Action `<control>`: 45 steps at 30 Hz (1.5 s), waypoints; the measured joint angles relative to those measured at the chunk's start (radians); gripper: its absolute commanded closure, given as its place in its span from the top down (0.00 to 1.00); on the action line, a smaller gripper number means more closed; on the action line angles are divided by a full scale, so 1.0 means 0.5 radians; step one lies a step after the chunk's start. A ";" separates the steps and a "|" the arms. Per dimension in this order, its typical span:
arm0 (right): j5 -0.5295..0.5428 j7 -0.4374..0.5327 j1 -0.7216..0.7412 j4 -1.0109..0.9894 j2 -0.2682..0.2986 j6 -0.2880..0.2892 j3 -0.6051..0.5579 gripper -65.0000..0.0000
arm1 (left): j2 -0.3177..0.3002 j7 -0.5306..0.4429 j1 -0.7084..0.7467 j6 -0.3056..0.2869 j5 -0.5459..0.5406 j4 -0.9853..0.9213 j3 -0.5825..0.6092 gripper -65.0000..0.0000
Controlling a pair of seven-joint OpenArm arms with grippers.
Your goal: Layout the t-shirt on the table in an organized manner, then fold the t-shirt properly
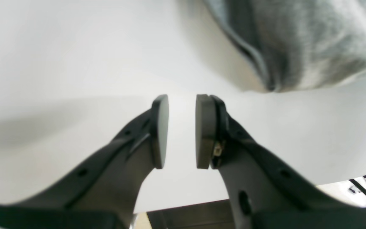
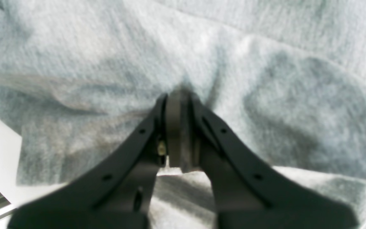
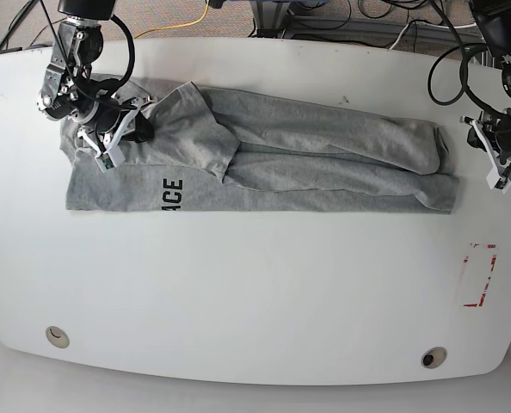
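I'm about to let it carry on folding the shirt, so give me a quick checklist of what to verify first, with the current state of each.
1. Right claw gripping the t-shirt: ok, it is shut with grey cloth puckered at its tips.
2. Left claw free of cloth: ok, its jaws stand apart with nothing between them.
3. Left claw near the shirt: ok, a hemmed cloth edge lies just ahead of it on the table.
4. Shirt laid flat: not ok, it is bunched into a long wrinkled strip.
5. Lettering fully shown: not ok, folds cover part of it.
6. Shirt inside the table edges: ok.
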 measured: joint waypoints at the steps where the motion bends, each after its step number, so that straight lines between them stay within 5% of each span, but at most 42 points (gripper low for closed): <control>1: 0.000 0.001 -0.001 0.000 0.000 0.000 0.000 0.08 | -0.002 0.000 -0.005 0.000 0.000 0.000 -0.005 0.19; 4: 0.000 0.000 -0.001 0.000 0.000 0.000 0.000 0.08 | -0.002 0.051 -0.037 0.002 -0.075 0.000 -0.006 0.24; 13: 0.000 0.000 -0.001 0.000 0.000 0.000 0.000 0.08 | 0.036 0.133 -0.225 0.001 -0.659 -0.002 -0.102 0.59; 45: -0.005 -0.011 0.024 -0.009 0.000 0.000 0.006 0.08 | 0.247 0.170 -0.020 0.000 -0.502 -0.047 -0.112 0.60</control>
